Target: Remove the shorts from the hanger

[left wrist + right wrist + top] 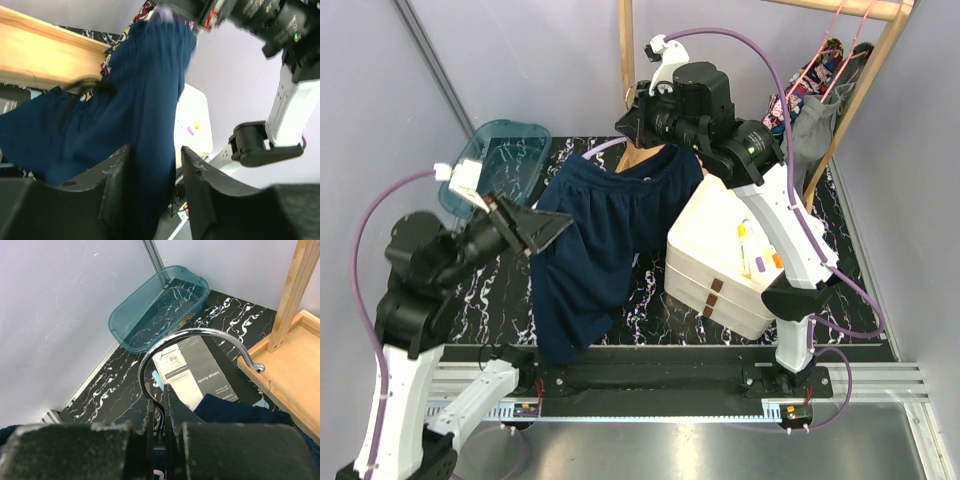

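While the right arm reaches across the tabletop (490, 300) toward its far edge, the right gripper (159, 396) has its fingers (175, 412) pressed together on the wire stem of the hanger (200, 333). The hanger's chrome hook curves up free above them. The navy shorts (600, 240) hang from that hanger, raised over the middle of the tabletop. They drape down and leftward until the lower hem lies close to the near edge.

The left gripper (552, 228) meets the shorts' left side about halfway down. In the left wrist view its fingers (117, 180) stand apart with a fold of the navy cloth running between them. The cloth lies against one finger, and a sliver of gap shows beside the other, so the fold is not pinched.

The multicolour shorts (798, 88) and the grey shorts (815, 135) hang side by side on the wooden rack (625, 50) at the far right corner, well apart from both grippers. A teal bin (505, 155) sits at the far left corner. A stack of white boxes (715, 250) occupies the right half of the tabletop, just beside the navy shorts. A grey printed card (192, 365) lies flat beneath the navy shorts, between the bin and the rack's wooden base.
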